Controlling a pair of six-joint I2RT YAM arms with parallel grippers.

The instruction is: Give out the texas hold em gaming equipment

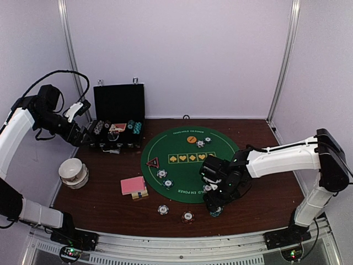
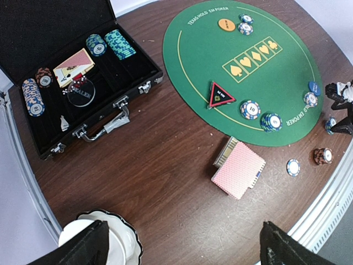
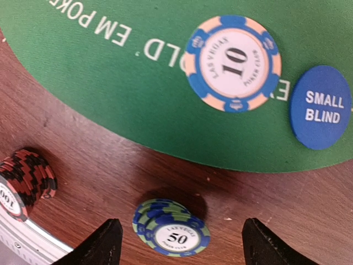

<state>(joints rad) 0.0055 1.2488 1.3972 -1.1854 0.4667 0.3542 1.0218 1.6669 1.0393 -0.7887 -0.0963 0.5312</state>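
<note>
50 chip stack (image 3: 172, 234) just off green mat (image 3: 99, 88) edge | right gripper (image 3: 179, 229) jaws apart astride it (not touching) | left gripper (image 2: 182, 243) jaws apart

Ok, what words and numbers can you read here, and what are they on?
"SMALL BLIND" on the round blue disc button
"LAS VEGAS 10 POKER CLUB" on the blue-and-peach poker chip
"50" on the blue-and-green chip stack
"100", partly cut off, on the red-and-black chip stack
"TEXAS HOLD EM POKER" on the round green felt mat
Too small to read: the red-edged triangle marker and the orange disc button.
</note>
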